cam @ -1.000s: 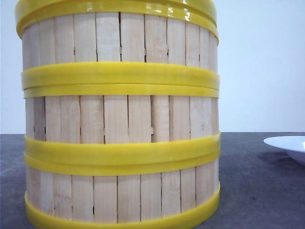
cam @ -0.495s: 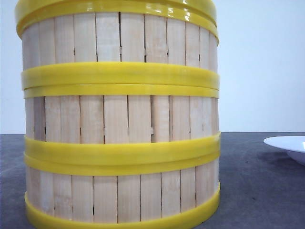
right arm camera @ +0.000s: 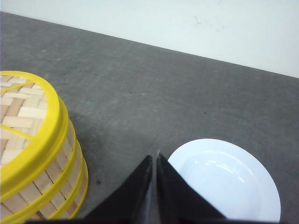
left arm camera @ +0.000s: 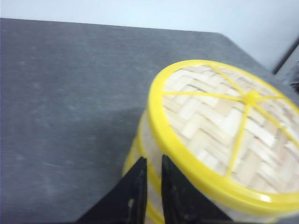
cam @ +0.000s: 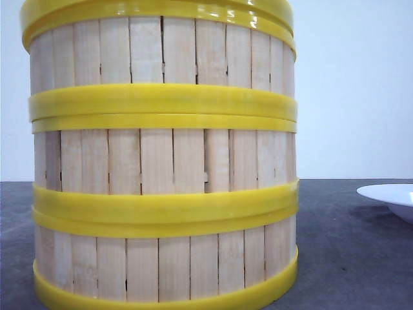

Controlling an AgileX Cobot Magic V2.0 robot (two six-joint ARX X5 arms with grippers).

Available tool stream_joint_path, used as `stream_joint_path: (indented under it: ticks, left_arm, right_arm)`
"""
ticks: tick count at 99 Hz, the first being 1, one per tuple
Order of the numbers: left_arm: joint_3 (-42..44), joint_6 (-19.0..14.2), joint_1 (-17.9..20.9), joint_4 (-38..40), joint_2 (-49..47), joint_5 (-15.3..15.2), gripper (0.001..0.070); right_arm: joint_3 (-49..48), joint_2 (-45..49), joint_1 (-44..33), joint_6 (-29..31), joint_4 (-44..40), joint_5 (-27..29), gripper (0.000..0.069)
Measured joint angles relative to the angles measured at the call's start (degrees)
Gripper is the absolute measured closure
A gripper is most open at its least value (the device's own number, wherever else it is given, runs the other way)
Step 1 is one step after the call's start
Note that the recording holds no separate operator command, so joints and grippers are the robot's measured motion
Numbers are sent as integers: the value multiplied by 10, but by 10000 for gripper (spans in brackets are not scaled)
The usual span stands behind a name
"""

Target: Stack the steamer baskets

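With the three steamer baskets (cam: 161,161) seen stacked, plate (cam: 390,197) at 3 o'clock, both arms' jaws, nearly closed and empty, should be withdrawn w/o nudging the stack.

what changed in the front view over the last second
Nothing visibly changed. The stack of three steamer baskets stands in the same spot on the grey table, and the white plate sits unmoved at the right edge. Neither gripper shows in the front view.
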Motion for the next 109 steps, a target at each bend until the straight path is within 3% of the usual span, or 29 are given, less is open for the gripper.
stream_joint_path:
  ticks: [8, 14, 44, 56, 79, 95, 109]
  left_arm:
    - [-1, 7, 15, 16, 0, -60, 680]
    - [-6, 10, 37, 41, -1, -85, 680]
    - [-188, 32, 165, 202, -65, -87, 680]
    - [-269, 41, 199, 261, -116, -87, 680]
    - [-367, 55, 210, 280, -176, -122, 680]
    - [-389, 57, 211, 281, -195, -144, 680]
    - [-402, 62, 211, 283, -197, -146, 680]
  right_arm:
    - [0, 0, 0, 0, 0, 0, 680]
    - [0, 0, 0, 0, 0, 0, 680]
    - [0, 0, 0, 0, 0, 0, 680]
    - [0, 0, 0, 0, 0, 0, 680]
    - [0, 0, 0, 0, 0, 0, 680]
    - [0, 0, 0, 0, 0, 0, 680]
    - [0, 0, 0, 0, 0, 0, 680]
